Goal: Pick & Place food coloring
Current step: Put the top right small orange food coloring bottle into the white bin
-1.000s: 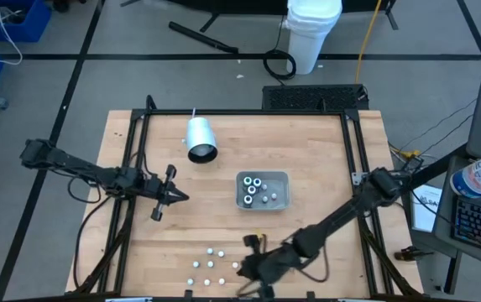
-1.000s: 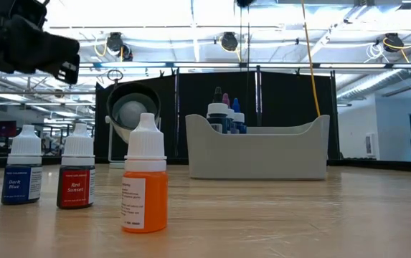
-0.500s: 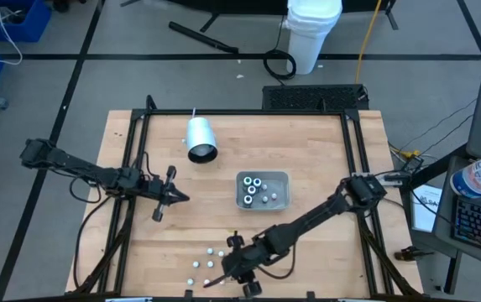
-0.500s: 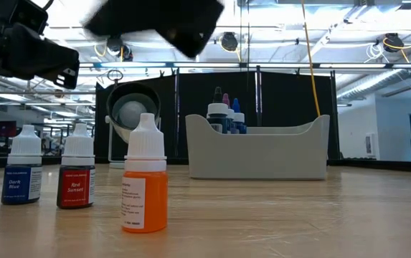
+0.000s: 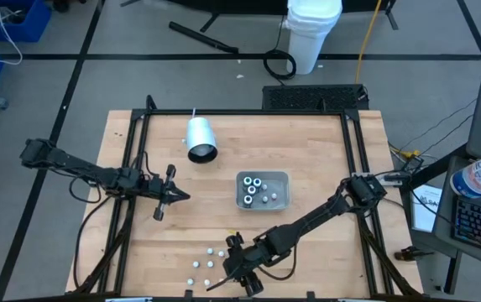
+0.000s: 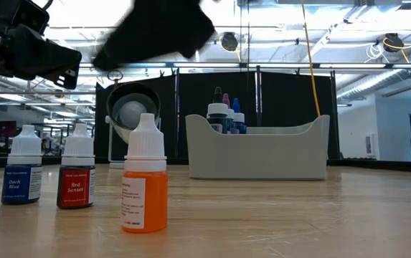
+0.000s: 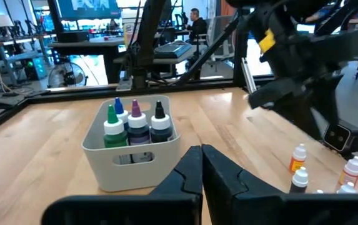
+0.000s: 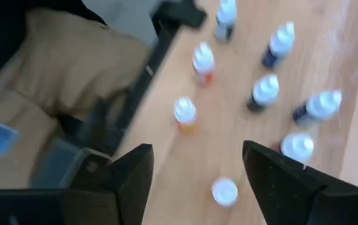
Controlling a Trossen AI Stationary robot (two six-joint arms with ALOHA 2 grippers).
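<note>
Looking across the worktop (image 5: 324, 143), I am seeing the grey tray (image 5: 263, 190) sitting near the middle with several food coloring bottles already standing in it, and the big white cylinder (image 5: 199, 138) lying on its side farther back on the left arm's side. The loose food coloring bottles (image 5: 209, 264) are standing upright in a cluster at the front edge, caps up, long axes vertical.

I am working the right arm, which is reaching across the front of the worktop. The right gripper (image 5: 230, 270) is hanging right over that cluster, just beside its tray-ward edge. In the right wrist view its fingers (image 8: 129, 175) are standing well apart with nothing between them, and the white caps (image 8: 225, 191) are showing in the gap below, so the bottles are lying straight ahead and under the fingers.

The left gripper (image 5: 173, 195) is waiting over the left half of the worktop, well apart from the cluster, with its fingers (image 7: 185, 178) pressed together and holding nothing.

I am judging the right arm much the nearer, so the pick is coming down to lowering those fingers around one upright bottle without nudging its neighbours.
</note>
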